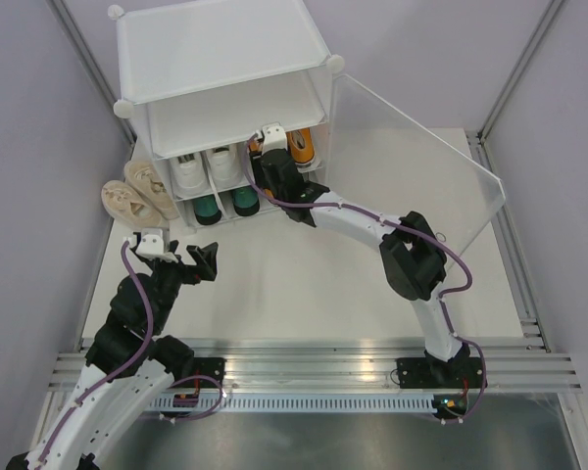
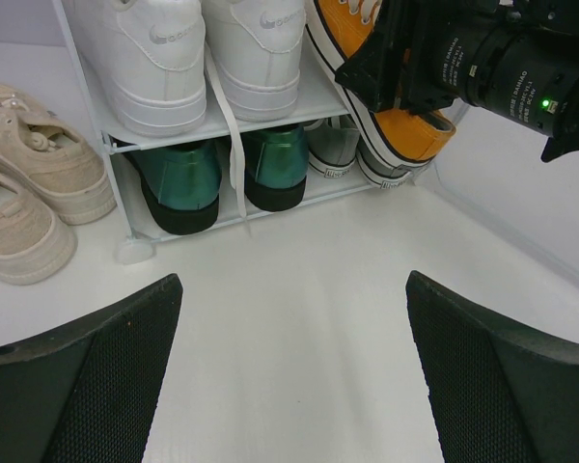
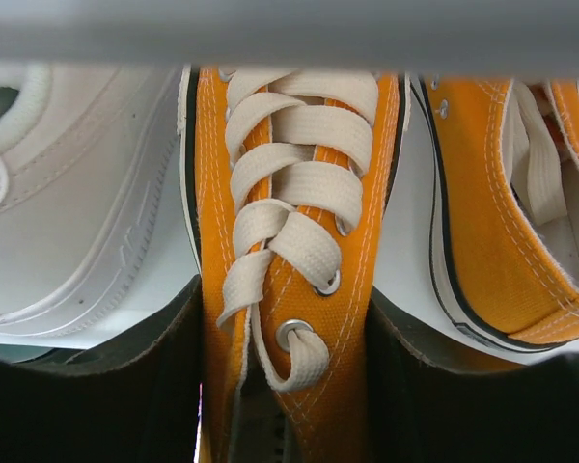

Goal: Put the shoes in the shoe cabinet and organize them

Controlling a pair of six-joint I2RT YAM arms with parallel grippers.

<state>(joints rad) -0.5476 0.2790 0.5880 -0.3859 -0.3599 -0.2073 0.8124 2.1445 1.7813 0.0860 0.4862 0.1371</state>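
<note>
We log the orange sneaker lying lengthwise into the shoe cabinet, toe inward. The right arm is stretched forward, right gripper clamping its laced upper. The left gripper gapes above the bench.

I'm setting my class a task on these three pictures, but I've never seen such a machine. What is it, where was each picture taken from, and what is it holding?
Two robot arms sit at the near edge of a table, each ending in a two-finger gripper. The wide picture looks down from above. The other two come from cameras on the wrists. The right gripper clasps an orange shoe at the middle shelf of the shoe cabinet. The left gripper hangs open and empty. A pair of beige shoes lies on the table beside the cabinet.
</note>
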